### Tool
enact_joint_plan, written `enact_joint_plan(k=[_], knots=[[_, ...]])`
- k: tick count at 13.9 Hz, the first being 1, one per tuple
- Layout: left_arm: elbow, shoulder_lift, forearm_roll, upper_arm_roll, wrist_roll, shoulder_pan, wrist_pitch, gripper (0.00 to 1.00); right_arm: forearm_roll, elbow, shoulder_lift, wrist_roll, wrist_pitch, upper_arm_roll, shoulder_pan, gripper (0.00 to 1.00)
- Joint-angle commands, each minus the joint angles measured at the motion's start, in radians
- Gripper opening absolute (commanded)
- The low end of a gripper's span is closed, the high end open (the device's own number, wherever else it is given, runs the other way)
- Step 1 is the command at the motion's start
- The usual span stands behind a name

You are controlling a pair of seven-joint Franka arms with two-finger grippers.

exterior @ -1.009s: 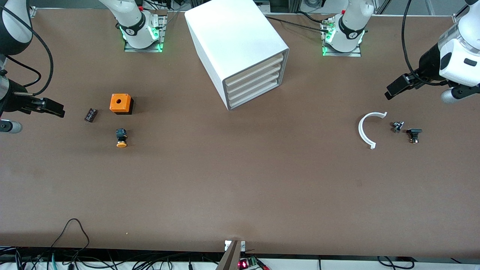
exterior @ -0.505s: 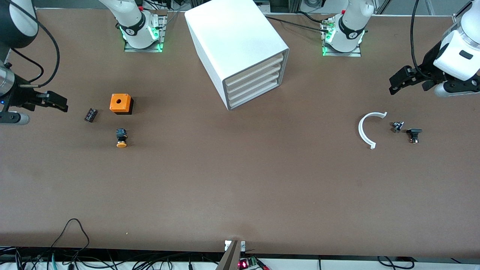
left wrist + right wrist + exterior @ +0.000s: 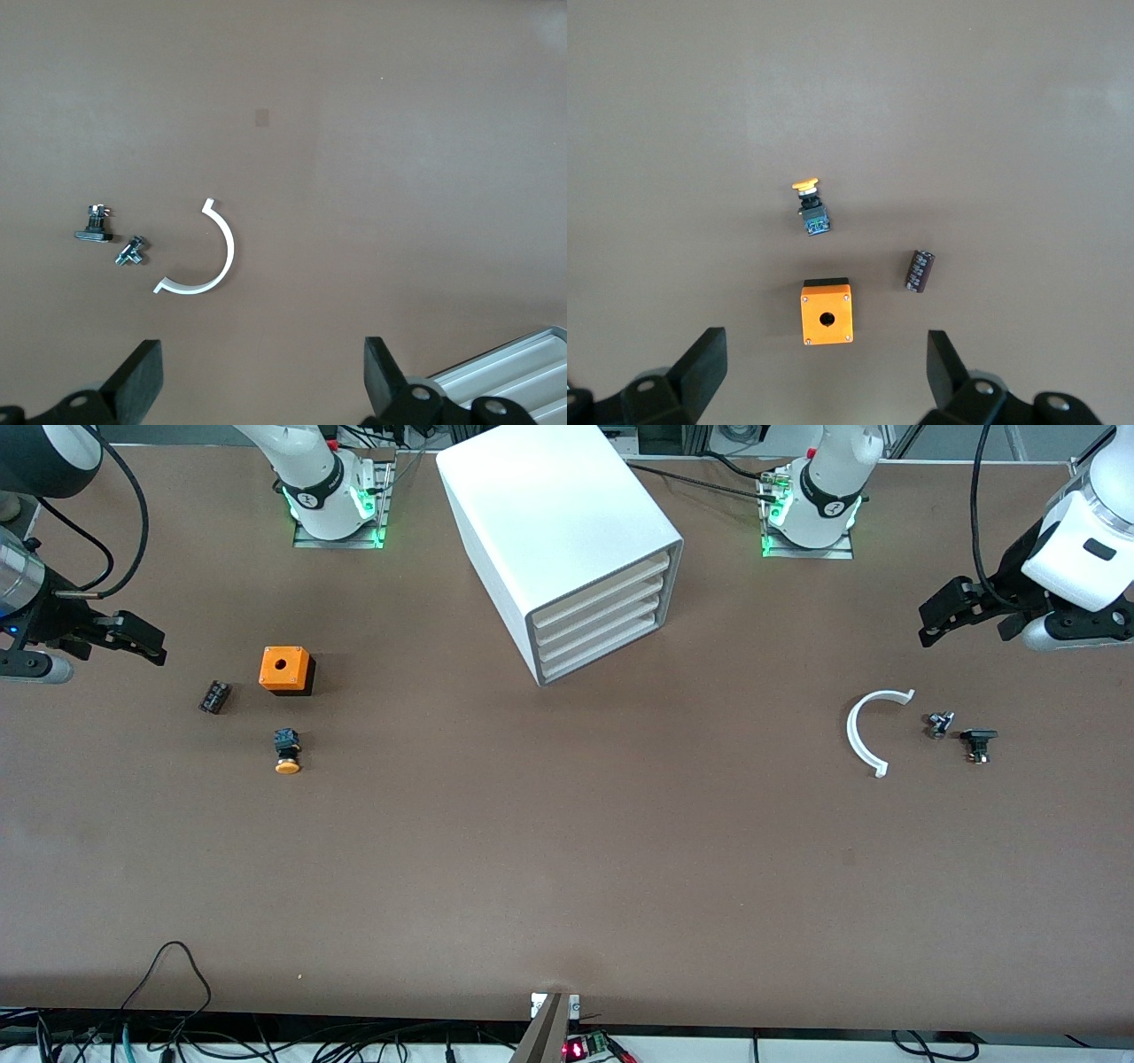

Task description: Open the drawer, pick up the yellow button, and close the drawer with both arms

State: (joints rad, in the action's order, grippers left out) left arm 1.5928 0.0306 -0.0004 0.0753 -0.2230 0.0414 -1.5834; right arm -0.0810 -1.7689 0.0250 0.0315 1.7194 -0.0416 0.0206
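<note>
Desk (image 3: pixel 567 850) space is taken up mostly by the cabinet (image 3: pixel 549 522), which is set between the two arm bases with its grey-framed front turned toward the left arm's end and the front camera. Four drawers are stacked in it, and the drawer (image 3: pixel 602 586) at the top is seen shut, flush with the frame like the three below it.

The left end effector (image 3: pixel 939 613) is held in the air over the desk at the left arm's end, and its fingers (image 3: pixel 137 385) are spread wide with nothing between them. The right end effector (image 3: pixel 142 640) is held over the desk at the right arm's end, likewise spread wide and empty.

Below the left end effector a white arc (image 3: pixel 868 731) is laid flat, with a small metal part (image 3: pixel 939 724) beside it and a black part (image 3: pixel 977 742) just beside that, both toward the left arm's end.

Toward the right arm's end an orange cube (image 3: pixel 285 670) with a hole in its top is placed. A dark cylinder (image 3: pixel 213 696) is found near it, closer to the desk's end. The button (image 3: pixel 286 750) is laid on its side on the bare desk, nearer to the front camera than the cube, its orange cap pointed toward that camera.
</note>
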Motion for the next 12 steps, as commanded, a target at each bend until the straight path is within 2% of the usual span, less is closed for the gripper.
enact_joint_plan(k=[1, 4, 12], knots=[[-0.031, -0.015, 0.020, 0.000, 0.017, 0.006, 0.023, 1.00, 0.017, 0.023, 0.006, -0.010, 0.006, 0.006, -0.013, 1.00], [-0.031, -0.017, 0.019, -0.008, 0.019, 0.005, 0.025, 1.00, 0.079, 0.036, 0.000, -0.004, 0.006, 0.000, -0.018, 1.00], [-0.036, -0.017, 0.010, -0.006, 0.019, 0.006, 0.037, 1.00, 0.066, 0.036, 0.000, -0.025, -0.001, -0.003, -0.018, 1.00]])
